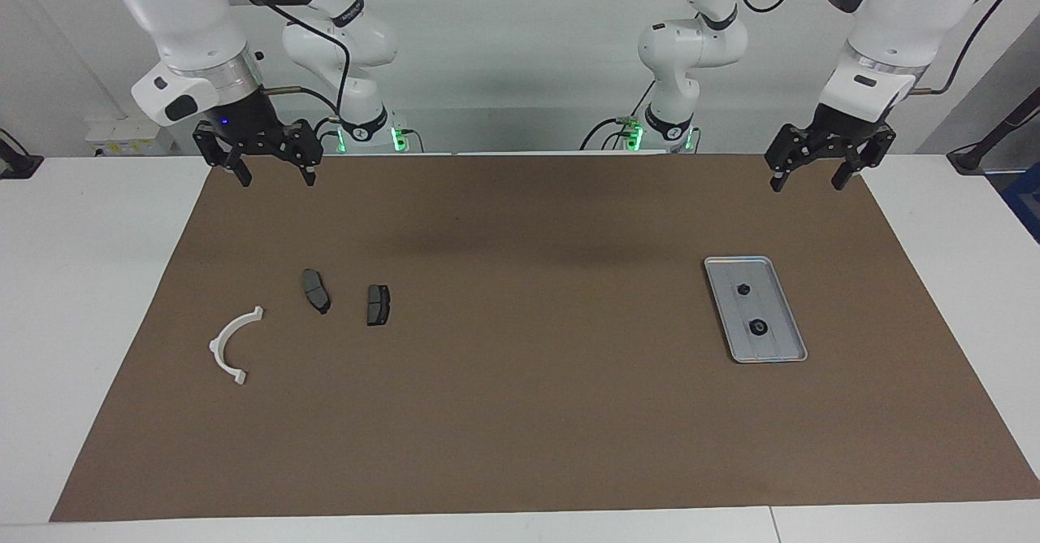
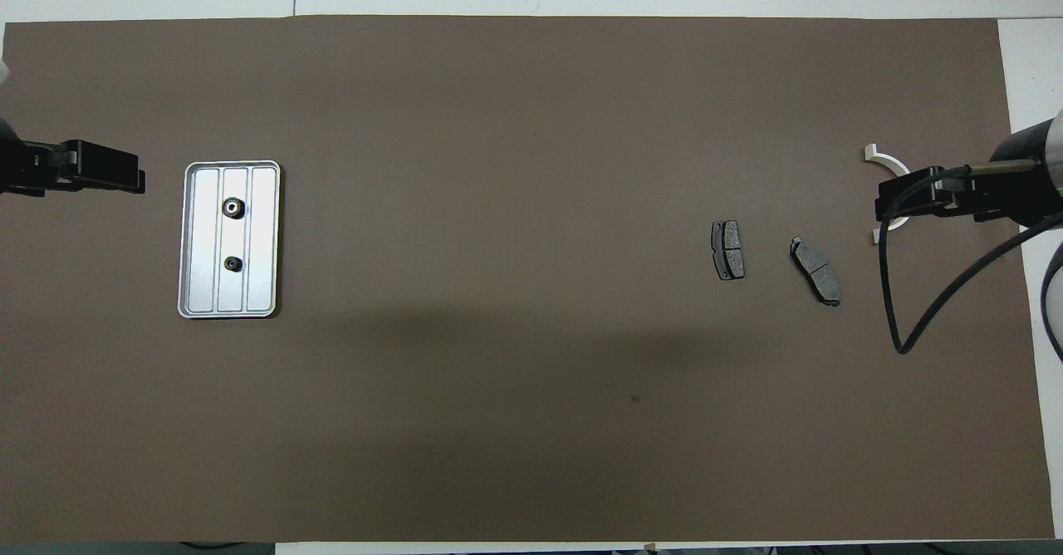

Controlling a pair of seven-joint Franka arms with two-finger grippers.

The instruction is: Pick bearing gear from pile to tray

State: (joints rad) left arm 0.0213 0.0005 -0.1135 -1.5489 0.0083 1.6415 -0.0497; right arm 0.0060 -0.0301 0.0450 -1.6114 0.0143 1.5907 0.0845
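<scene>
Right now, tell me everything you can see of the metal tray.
The tray is a shallow silver rectangle with rounded corners, a raised rim and lengthwise grooves; it looks like metal. It lies flat on the brown mat toward the left arm's end of the table. Two small black round pieces sit in it, apart along its length: one nearer the robots, the other farther. No tool touches it.
</scene>
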